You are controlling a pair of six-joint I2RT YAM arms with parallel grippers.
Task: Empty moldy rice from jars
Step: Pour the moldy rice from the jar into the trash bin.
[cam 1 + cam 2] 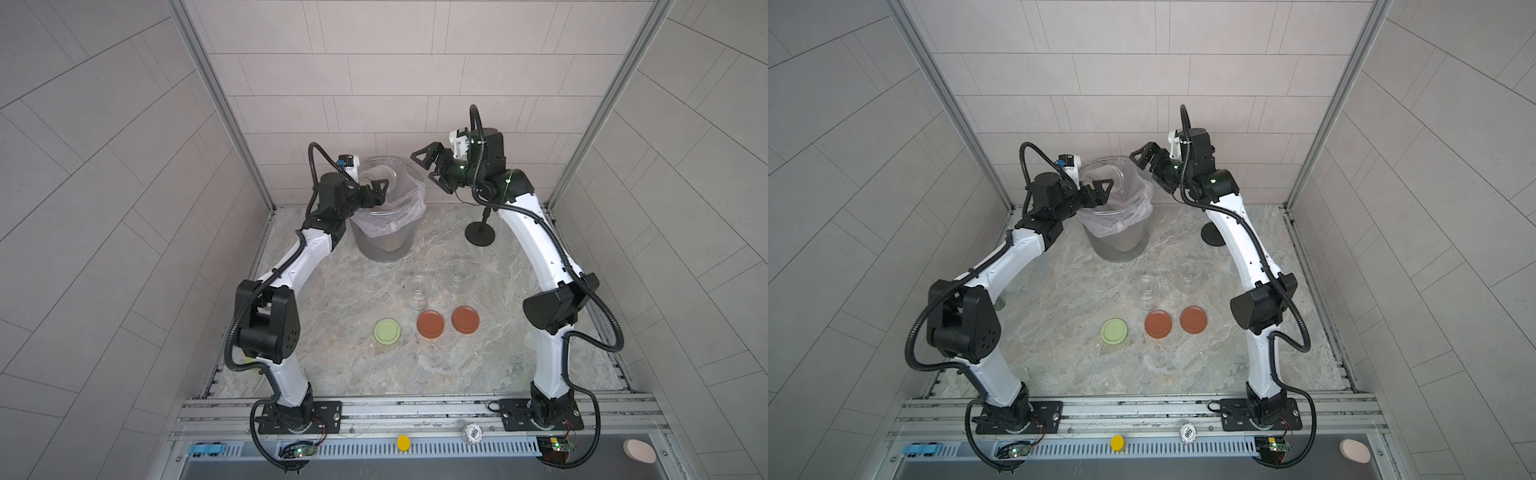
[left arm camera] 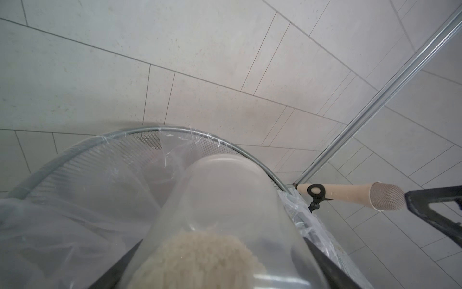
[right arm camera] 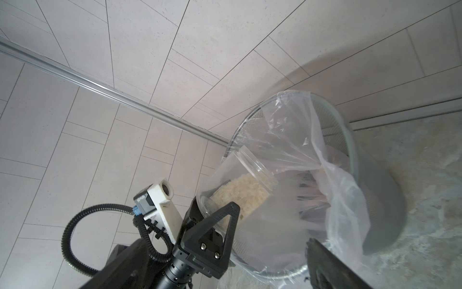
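In the upper middle of both top views, the left claw [image 1: 89, 194] pinches 1 jar [image 3: 250, 170] of moldy rice [image 3: 240, 192] tipped over the bin [image 1: 382, 245], while the right claw [image 1: 426, 168] beside it is spread wide and empty.

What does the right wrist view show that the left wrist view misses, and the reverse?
Only the right wrist view shows the left gripper from outside, clamped on the tilted jar, plus the left wrist camera and the marble tabletop. Only the left wrist view shows a beige, mesh-tipped stick held in a clip beyond the bin. Both show the jar held over the plastic-lined bin, the moldy rice inside the jar, and the tiled wall.
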